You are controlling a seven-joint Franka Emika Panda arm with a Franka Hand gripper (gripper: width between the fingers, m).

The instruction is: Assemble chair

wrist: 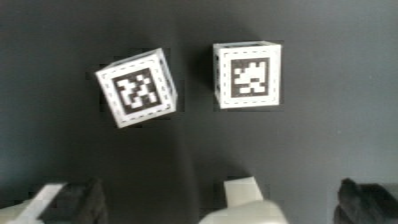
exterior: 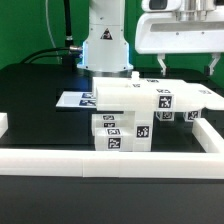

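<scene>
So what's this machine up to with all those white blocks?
A robot arm is building a chair from white tagged parts, which sit clustered on the dark table inside a white border rail. Its claw hangs open above them, holding nothing. The wrist camera looks down on two tagged pieces.

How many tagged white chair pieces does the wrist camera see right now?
2. One tilted piece and one straighter piece beside it, a gap between them, both on the dark table. Other pieces may lie outside this view.
</scene>
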